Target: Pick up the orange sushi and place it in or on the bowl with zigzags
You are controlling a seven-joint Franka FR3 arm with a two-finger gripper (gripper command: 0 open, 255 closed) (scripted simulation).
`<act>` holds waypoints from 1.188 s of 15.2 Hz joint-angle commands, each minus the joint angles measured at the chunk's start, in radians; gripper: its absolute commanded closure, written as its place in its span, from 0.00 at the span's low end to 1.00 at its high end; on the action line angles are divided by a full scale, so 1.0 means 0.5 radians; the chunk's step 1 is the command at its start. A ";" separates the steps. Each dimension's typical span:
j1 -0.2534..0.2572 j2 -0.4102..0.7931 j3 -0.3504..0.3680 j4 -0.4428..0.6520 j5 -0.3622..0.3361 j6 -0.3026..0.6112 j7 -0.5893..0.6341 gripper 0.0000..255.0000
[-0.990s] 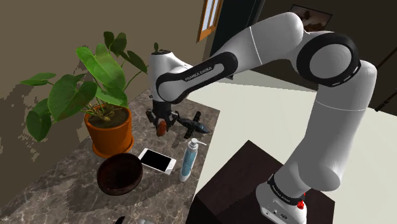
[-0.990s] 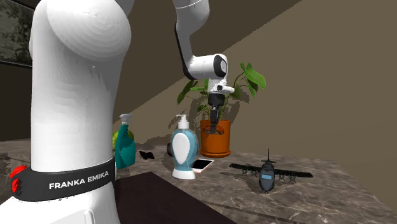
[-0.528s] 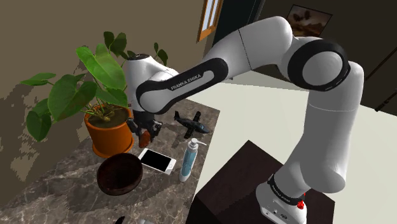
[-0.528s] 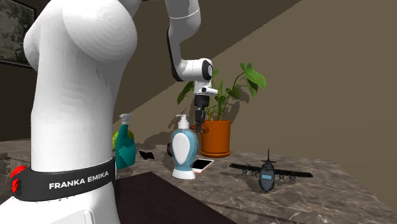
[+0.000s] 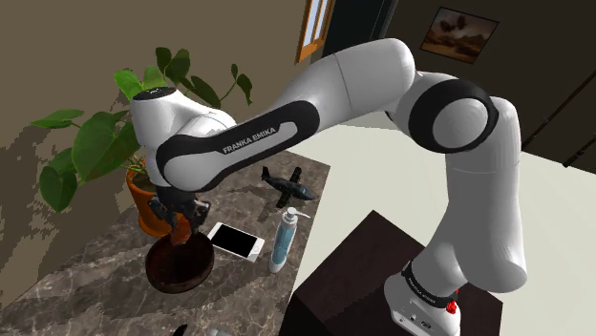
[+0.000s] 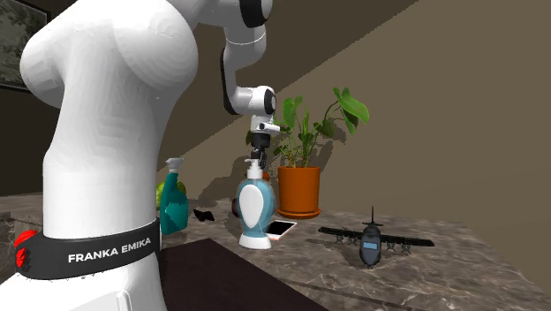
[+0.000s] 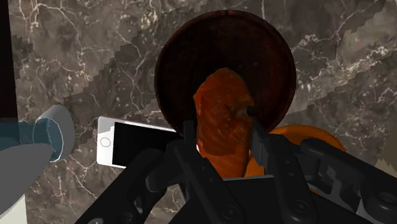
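Above the dark brown bowl, hangs with the black gripper clenched on the orange sushi. Pinches the piece from both sides, one finger against each flank, with the free end poking out past the fingertips. Sits, seen from the wrist, over the bowl's dark inside, overlapping its near rim; hard to tell how far above the bottom. Just beside the bowl, on the marbled dark countertop, lies flat: a white phone with a dark screen. Beyond the phone from the bowl, stands upright: a blue-and-white pump bottle. Farther from the bowl than either, rests on the counter: a dark toy aeroplane. Close behind the bowl, partly hidden by the arm: an orange plant pot with broad green leaves
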 commanded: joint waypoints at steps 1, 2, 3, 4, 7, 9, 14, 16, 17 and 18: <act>0.064 0.082 0.001 0.092 -0.020 -0.010 0.062 1.00; 0.066 0.095 -0.002 0.086 -0.024 0.009 0.063 1.00; 0.067 0.109 -0.005 0.080 -0.028 0.029 0.065 1.00; 0.069 0.123 -0.009 0.074 -0.032 0.048 0.066 1.00; 0.075 0.167 -0.018 0.061 -0.045 0.104 0.070 1.00; 0.080 0.198 -0.025 0.054 -0.054 0.141 0.073 1.00; 0.090 0.268 -0.040 0.046 -0.074 0.218 0.080 1.00; 0.090 0.269 -0.040 0.047 -0.074 0.218 0.080 1.00; 0.090 0.269 -0.040 0.047 -0.074 0.218 0.080 1.00; 0.090 0.269 -0.040 0.047 -0.074 0.218 0.080 1.00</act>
